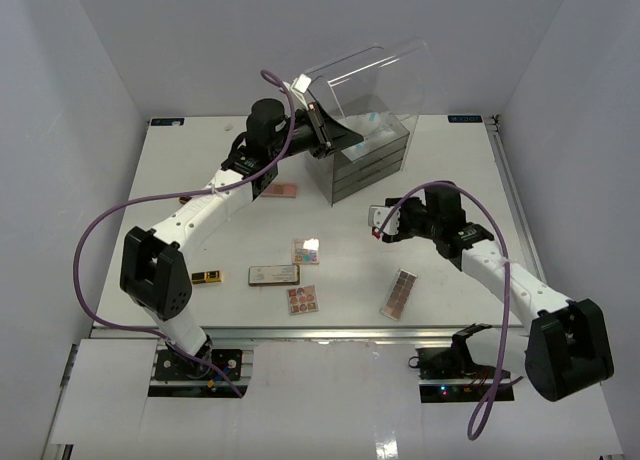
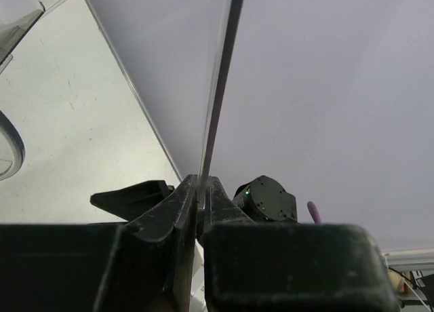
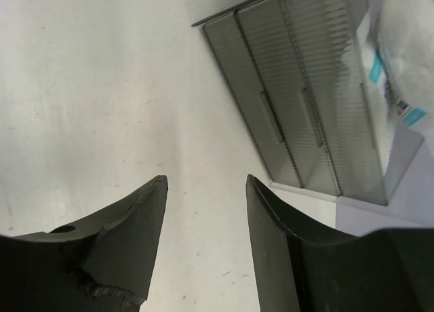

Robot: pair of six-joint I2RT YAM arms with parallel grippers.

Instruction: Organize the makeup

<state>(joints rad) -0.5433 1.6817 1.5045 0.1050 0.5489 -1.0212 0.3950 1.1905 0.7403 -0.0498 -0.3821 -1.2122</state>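
The makeup lies loose on the surface (image 1: 190, 170), all of it apart from both sets of jaws. A brown-pan palette (image 1: 400, 294) lies near the right jaws, on their base side. Two pink palettes (image 1: 306, 251) (image 1: 303, 299) and a grey compact (image 1: 274, 274) lie to their left. A black-gold tube (image 1: 207, 277) sits by the left arm's elbow, well back from the left jaws. A small pink item (image 1: 283, 190) lies just beside that arm's forearm.

The right wrist and overhead views show the white-and-light-blue packets (image 3: 400, 54). They sit in the top of the clear drawer box (image 3: 305, 102), ahead and to the right of the right jaws. Only the left wrist view shows the grip closely: the left jaws are closed on the thin edge of the box's clear lid (image 2: 220, 88). The overhead view shows that lid (image 1: 370, 70) tilted up above the box (image 1: 365, 165).

The right jaws stand apart with nothing in them, and bare surface shows between the fingers (image 3: 271, 244). The left arm (image 1: 200, 215) stretches far across to the box's left side. The right arm (image 1: 490, 265) is bent, its jaws pointing towards the drawer fronts.
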